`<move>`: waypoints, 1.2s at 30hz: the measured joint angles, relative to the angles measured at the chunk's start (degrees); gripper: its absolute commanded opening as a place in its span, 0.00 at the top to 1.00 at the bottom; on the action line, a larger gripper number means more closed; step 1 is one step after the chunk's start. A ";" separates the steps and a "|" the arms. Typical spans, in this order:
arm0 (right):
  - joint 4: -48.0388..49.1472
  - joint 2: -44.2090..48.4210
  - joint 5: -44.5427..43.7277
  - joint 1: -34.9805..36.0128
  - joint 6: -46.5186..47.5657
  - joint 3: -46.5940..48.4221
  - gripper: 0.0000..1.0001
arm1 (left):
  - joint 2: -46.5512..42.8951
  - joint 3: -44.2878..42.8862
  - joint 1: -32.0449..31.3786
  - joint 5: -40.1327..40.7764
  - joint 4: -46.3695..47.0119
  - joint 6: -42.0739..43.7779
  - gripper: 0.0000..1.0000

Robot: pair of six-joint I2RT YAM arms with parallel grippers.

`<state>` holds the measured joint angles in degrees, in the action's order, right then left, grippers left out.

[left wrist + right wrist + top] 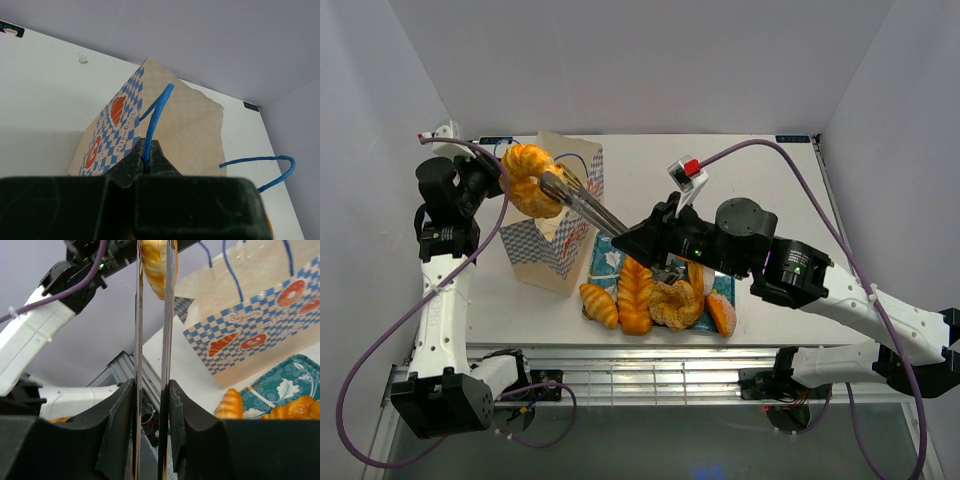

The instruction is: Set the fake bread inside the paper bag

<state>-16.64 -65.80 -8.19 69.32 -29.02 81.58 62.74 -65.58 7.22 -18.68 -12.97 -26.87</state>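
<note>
The paper bag (pixel 558 245) stands upright at the left, its mouth open. My left gripper (pixel 496 176) is shut on one of its blue cord handles (pixel 155 117), with the bag (pixel 185 130) just beyond the jaws (pixel 146 162). My right gripper (pixel 642 236) is shut on a pair of metal tongs (pixel 585 203). The tongs pinch a ridged ring doughnut (pixel 530 180) in the air over the bag's mouth. In the right wrist view the tong blades (pixel 167 315) run up from my gripper (pixel 152 400) to the doughnut (pixel 155 265). Several more fake breads lie on the tray: a croissant (pixel 600 303), a braided loaf (pixel 635 295), a ring doughnut (pixel 672 305).
The teal floral tray (pixel 608 255) sits right of the bag under my right arm, also in the right wrist view (pixel 280 390). The bag's second blue handle (pixel 265 167) hangs loose. Grey walls enclose the table on three sides. The metal rail lies along the near edge (pixel 650 365).
</note>
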 measured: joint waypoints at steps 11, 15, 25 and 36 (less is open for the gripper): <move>4.00 -4.42 -10.12 0.09 -0.96 -1.49 0.92 | -1.46 2.12 0.22 0.63 -0.37 -0.57 1.00; 4.39 -6.19 -11.52 0.07 -1.20 -1.53 0.92 | -1.46 2.12 0.33 2.27 -0.79 -0.35 1.00; 6.58 -5.14 -11.08 0.07 -2.34 -3.93 0.92 | -1.64 2.10 0.26 11.10 -3.89 0.72 1.00; 7.06 -3.43 -11.61 -1.07 -3.69 -9.44 0.92 | -2.29 1.99 0.15 13.60 -4.68 0.50 1.00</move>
<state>-9.58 -69.23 -19.79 68.25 -32.71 72.14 60.45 -63.59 7.38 -5.08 -17.65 -26.37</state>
